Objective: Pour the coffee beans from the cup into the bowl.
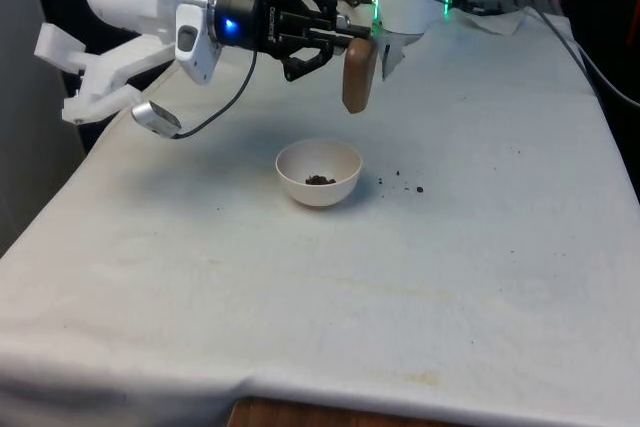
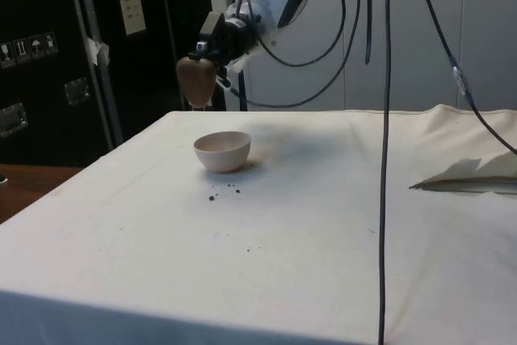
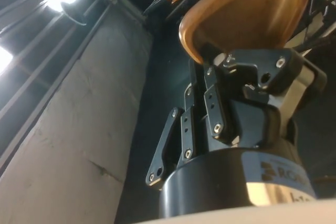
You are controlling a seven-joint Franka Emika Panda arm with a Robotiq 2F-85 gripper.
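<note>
- Hanging in the air above and slightly behind the bowl (image 1: 318,172), the brown cup (image 1: 359,75) is tipped over with its mouth facing sideways.
- The gripper (image 1: 345,42) has its jaws clamped on the cup's upper end; in the wrist view the fingers (image 3: 215,111) press against the cup's rim, and the cup's far end is cut off by the frame edge.
- The bowl is white and stands upright on the bench (image 1: 480,247), below the cup and apart from it.
- A small dark heap of coffee beans (image 1: 320,180) lies at the bowl's bottom in the front view; in the side view the bowl's wall hides them.
- A few spilled beans (image 1: 405,185) lie on the cloth just beside the bowl, towards the front view's right.
- The cup's inside shows only in part, so I cannot tell whether any beans are in it.
- A loose black cable (image 2: 384,159) hangs down across the side view, nearer the camera than the bowl.
</note>
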